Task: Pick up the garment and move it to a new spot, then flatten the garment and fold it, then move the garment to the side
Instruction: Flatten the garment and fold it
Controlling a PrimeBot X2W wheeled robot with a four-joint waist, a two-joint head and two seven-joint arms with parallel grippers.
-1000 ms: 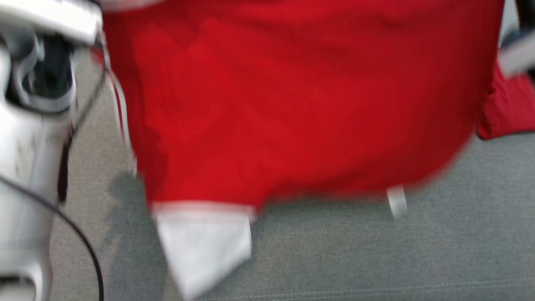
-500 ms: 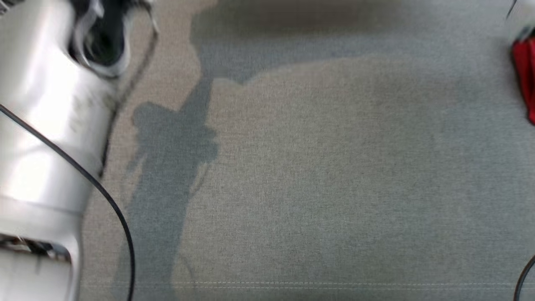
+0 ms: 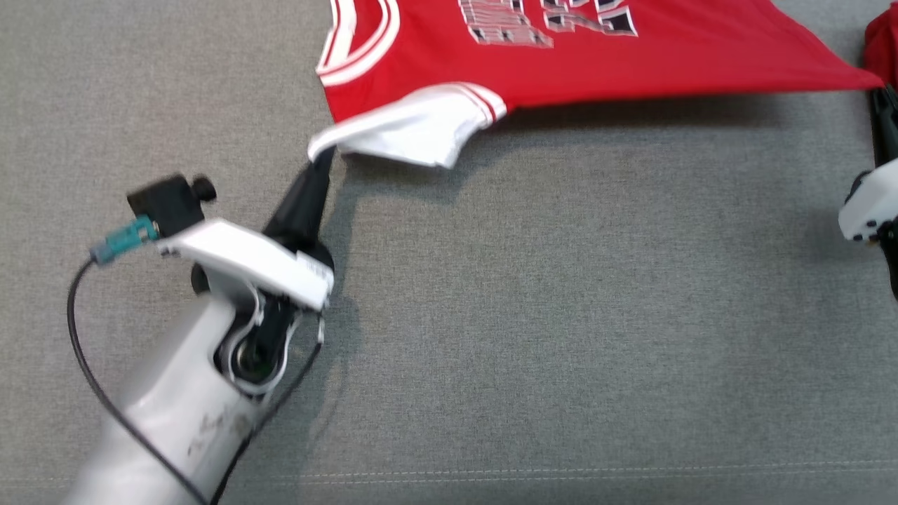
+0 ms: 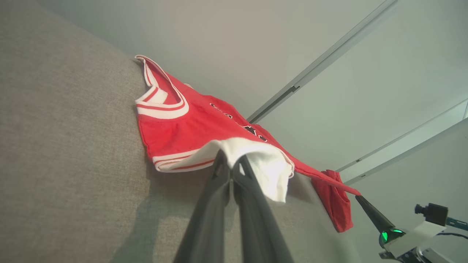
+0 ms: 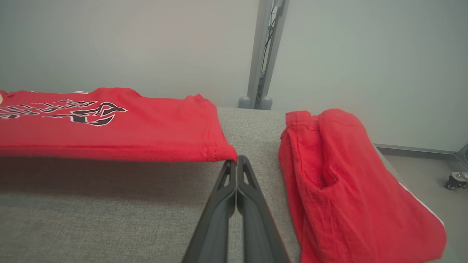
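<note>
Left gripper is clamped shut on a white flap at the jersey's corner, dark fingers pinched right together with the cloth between the tips. Right gripper is doing the same on the opposite corner, nipped onto the red hem where the stitching shows.

So the jersey is pulled out between the two. Its near edge is held up off the surface, with a long shadow under it, and the far part lies flat towards the back. It's bright red and thin. It has white-and-red striped trim round the neck opening and blocky black-and-white lettering across the chest. The pinched flap is plain white with a couple of red stripes along its edge, and it droops a bit.

Just beside the right gripper there's a second red cloth, thicker looking, bunched in a soft heap and not touching the jersey.

The surface is grey woven upholstery, slightly nubby, with a stitched seam running along the near side. Behind it is a plain pale wall.
</note>
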